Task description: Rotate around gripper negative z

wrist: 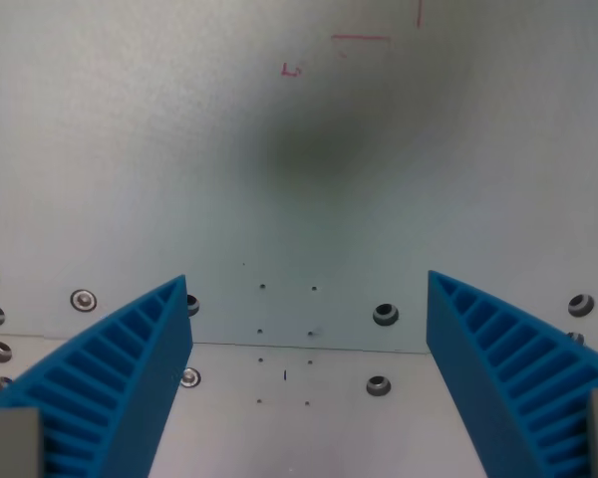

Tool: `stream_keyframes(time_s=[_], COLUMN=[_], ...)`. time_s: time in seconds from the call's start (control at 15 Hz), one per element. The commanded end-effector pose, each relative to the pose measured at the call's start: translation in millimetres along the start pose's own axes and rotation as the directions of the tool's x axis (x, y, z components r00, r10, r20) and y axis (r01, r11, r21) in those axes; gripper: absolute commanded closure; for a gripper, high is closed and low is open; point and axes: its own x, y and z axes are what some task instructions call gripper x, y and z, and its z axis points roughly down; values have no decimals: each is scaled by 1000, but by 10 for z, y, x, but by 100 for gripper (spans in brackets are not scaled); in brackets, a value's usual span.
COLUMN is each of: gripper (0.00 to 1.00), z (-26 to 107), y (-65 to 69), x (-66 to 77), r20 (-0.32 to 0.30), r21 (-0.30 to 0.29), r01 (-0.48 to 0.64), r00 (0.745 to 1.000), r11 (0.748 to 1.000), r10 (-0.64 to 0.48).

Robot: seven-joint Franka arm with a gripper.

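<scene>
Blue pincer [309, 289], two fingers [120, 378] (ribbed) spread, nothing between

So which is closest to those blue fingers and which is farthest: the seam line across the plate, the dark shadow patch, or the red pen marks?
Going by the wrist view, measured from the gripper:
1. The seam line, crossing the plate between the fingers, low in the picture.
2. The dark shadow patch, above the fingers, mid-picture.
3. The red pen marks, at the top edge, slightly right of centre.
</scene>
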Motion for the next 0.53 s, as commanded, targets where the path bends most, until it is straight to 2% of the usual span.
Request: stream_keyframes(time_s=[0.07,0.53], gripper=[0,0], z=[-28,-28], y=[2,2], x=[1,1], r20=[-7,-7], r21=[-2,-2], r01=[145,226], r00=[989,974], r11=[989,974], r10=[-145,-226])
